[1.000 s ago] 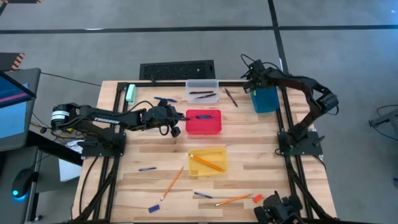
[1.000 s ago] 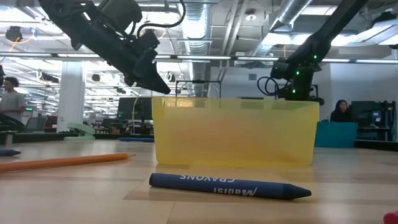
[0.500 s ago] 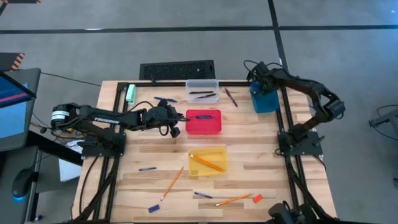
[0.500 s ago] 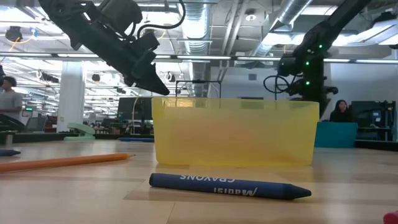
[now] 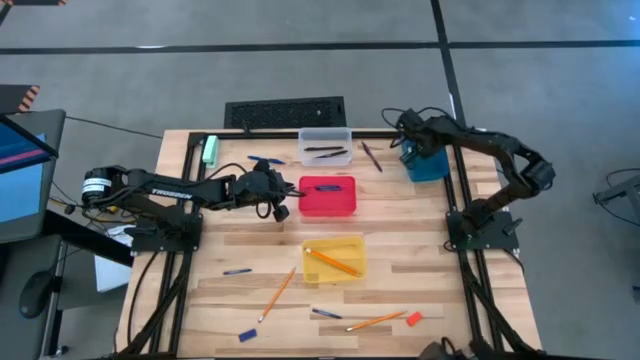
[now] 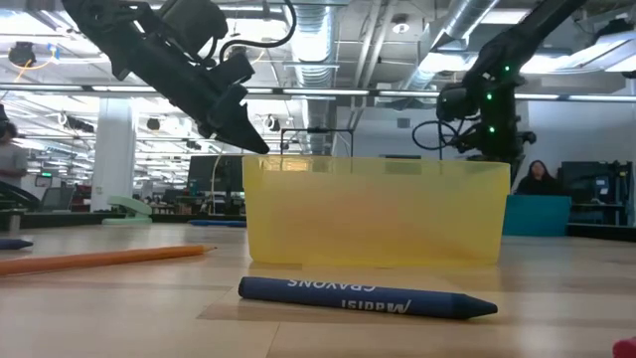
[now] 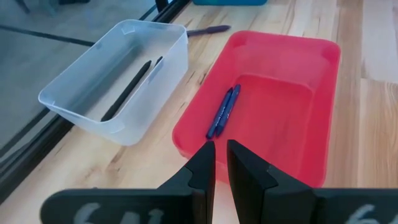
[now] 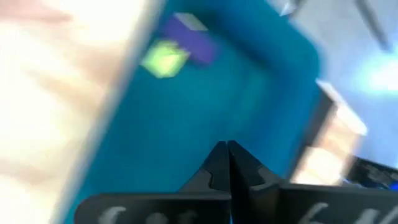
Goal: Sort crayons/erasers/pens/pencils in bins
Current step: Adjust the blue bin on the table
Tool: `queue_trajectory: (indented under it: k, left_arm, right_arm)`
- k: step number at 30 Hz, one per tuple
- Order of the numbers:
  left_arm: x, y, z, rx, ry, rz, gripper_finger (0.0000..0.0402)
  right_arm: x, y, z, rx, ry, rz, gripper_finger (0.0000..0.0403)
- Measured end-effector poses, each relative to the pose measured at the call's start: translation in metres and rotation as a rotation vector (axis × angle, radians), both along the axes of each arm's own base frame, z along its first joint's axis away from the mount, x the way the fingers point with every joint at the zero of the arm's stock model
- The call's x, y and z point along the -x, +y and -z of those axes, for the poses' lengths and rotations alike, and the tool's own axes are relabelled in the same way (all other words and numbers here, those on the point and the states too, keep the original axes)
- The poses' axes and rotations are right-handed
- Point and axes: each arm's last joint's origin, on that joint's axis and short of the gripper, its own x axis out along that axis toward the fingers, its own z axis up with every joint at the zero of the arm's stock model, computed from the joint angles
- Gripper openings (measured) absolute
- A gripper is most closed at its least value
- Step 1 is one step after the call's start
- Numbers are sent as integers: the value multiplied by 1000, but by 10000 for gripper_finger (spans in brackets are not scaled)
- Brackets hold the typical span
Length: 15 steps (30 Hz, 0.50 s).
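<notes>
My left gripper [image 5: 280,208] [image 7: 221,158] hangs shut and empty just left of the red bin [image 5: 327,196], which holds two blue crayons [image 7: 222,112]. The clear bin [image 5: 325,146] holds black pens [image 7: 127,91], and the yellow bin [image 5: 333,258] a pencil [image 5: 333,262]. My right gripper [image 5: 405,133] [image 8: 227,149] is shut and empty above the blue bin [image 5: 428,162], where a yellow-green eraser [image 8: 165,59] lies. Loose on the table are pencils [image 5: 279,293], crayons [image 5: 237,271], pens [image 5: 371,156] and a red eraser [image 5: 414,319].
A pale green block [image 5: 210,150] lies at the far left corner. In the low view a blue crayon [image 6: 368,296] and a pencil [image 6: 99,259] lie in front of the yellow bin [image 6: 376,211]. Black frame rails [image 5: 462,190] run along the table's sides.
My right arm has shifted over the blue bin: its gripper has risen a little and drifted toward the table's right edge. My left arm and the items on the table have kept still.
</notes>
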Motion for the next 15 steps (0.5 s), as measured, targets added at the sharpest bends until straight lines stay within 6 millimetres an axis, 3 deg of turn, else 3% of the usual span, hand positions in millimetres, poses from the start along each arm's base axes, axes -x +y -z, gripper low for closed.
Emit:
queue_trajectory:
  k: [7,15]
  left_arm:
    - [0,0,0,-2,5,2,32]
    - [0,0,0,-3,5,2,32]
  right_arm:
    - [-9,23,3,-190,-41,-60,3]
    - [-20,29,6,-204,-102,-120,3]
